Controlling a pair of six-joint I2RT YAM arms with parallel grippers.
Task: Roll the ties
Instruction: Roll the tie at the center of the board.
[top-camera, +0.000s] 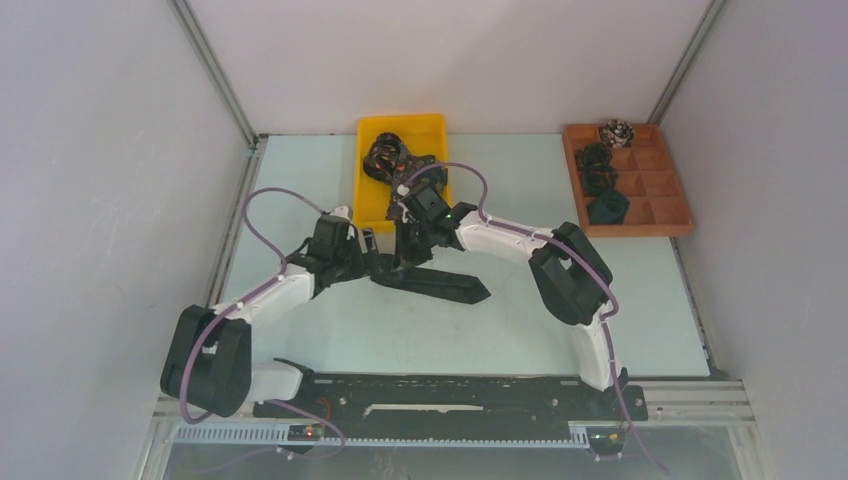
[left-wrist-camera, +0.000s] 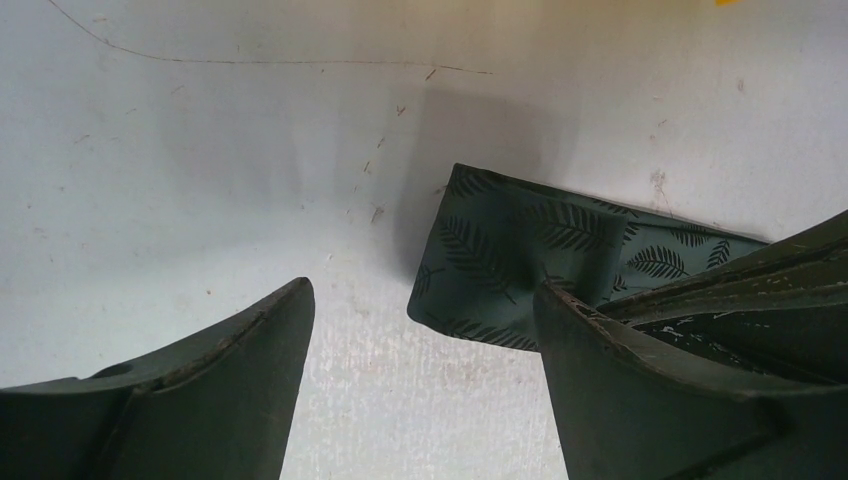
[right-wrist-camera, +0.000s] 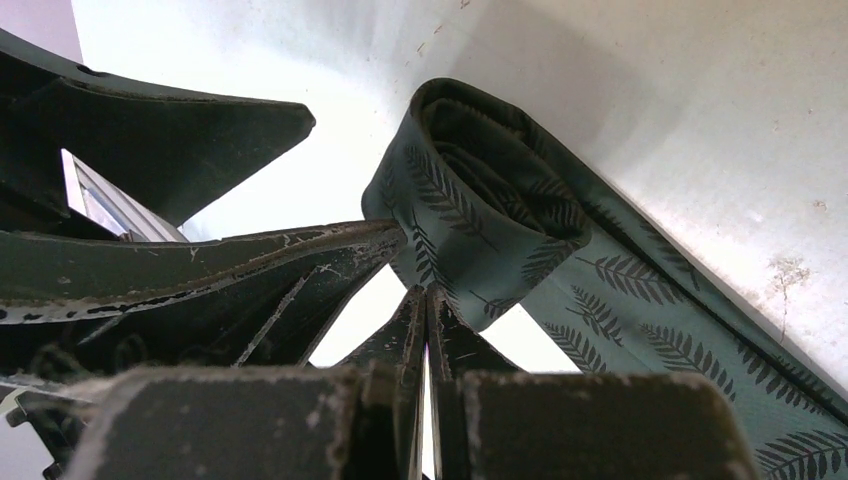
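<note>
Tie (top-camera: 445, 285) in work lies flat on the table (top-camera: 600, 300), about mid-table, just in front of the yellow tray (top-camera: 374, 206). It's dark green with a fern print. The end by the arms is curled into a small loose roll (right-wrist-camera: 480, 190); the rest runs out straight to the pointed end.

Right gripper (right-wrist-camera: 427, 300): fingers pressed together, tips touching the lower edge of the roll. Can't tell whether they nip a layer of fabric or just butt against it. Left gripper (left-wrist-camera: 422, 300): fingers wide apart, holding nothing, straddling bare table with the curled end just ahead of them.

Handling, my read:
- Light, thin, limp cloth with no stiffness along its length, so pushing it won't work. It has to be turned over itself.
- Smooth weave, likely slippery on the table and between fingers.
- The roll's core looks open and springy, so it will probably unwind if released.
- Not fragile, but it skews and creases easily.

Where to grip: pinch the roll itself, across its outer wrap or from its two open sides. Leave the flat tail free on the table to feed in.

More loose ties (top-camera: 392, 155) are in the tray. Finished rolls (top-camera: 600, 180) sit in the left compartments of the wooden box (top-camera: 665, 185), far right.
</note>
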